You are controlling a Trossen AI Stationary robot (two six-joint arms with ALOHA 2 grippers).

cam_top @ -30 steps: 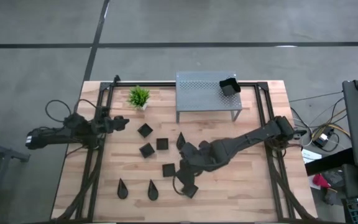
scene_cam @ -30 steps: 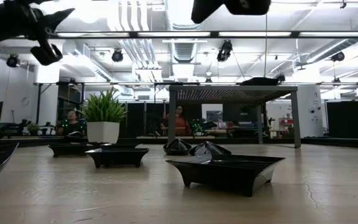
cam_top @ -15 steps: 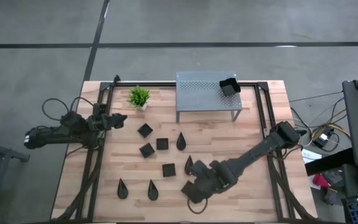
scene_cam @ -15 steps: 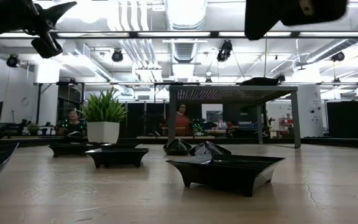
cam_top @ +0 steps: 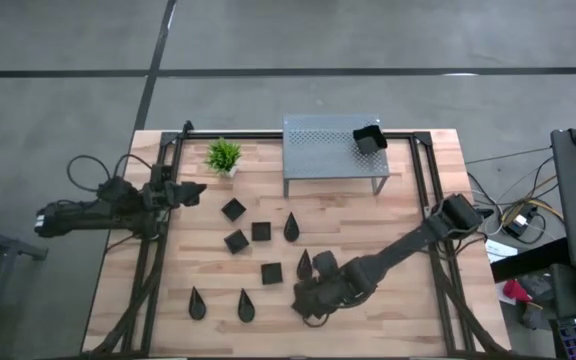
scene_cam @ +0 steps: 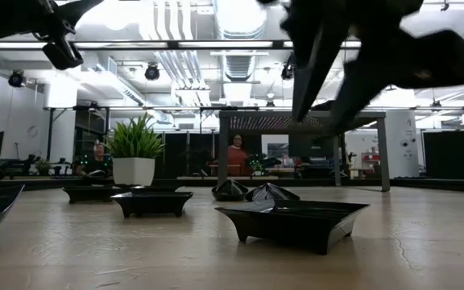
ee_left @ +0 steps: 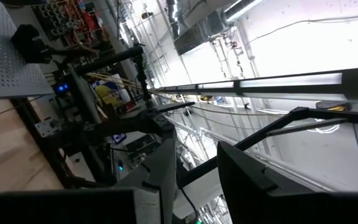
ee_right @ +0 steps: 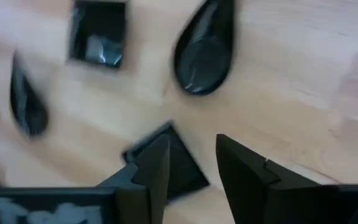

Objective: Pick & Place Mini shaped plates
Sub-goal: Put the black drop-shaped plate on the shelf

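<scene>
From above, the right gripper [cam_top: 313,300] hangs low, well in front of the shelf [cam_top: 333,145]. The left gripper [cam_top: 190,193] waits beside the plant [cam_top: 224,155].

The right wrist camera shows the jaws apart, a square plate [ee_right: 166,163] under them. It looks stiff, light, glossy; pinch a rim.

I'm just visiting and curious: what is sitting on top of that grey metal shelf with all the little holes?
One black boxy object sits near the right edge of the perforated shelf, the rest of its top bare. From above, the shelf covers the table beneath it.
</scene>
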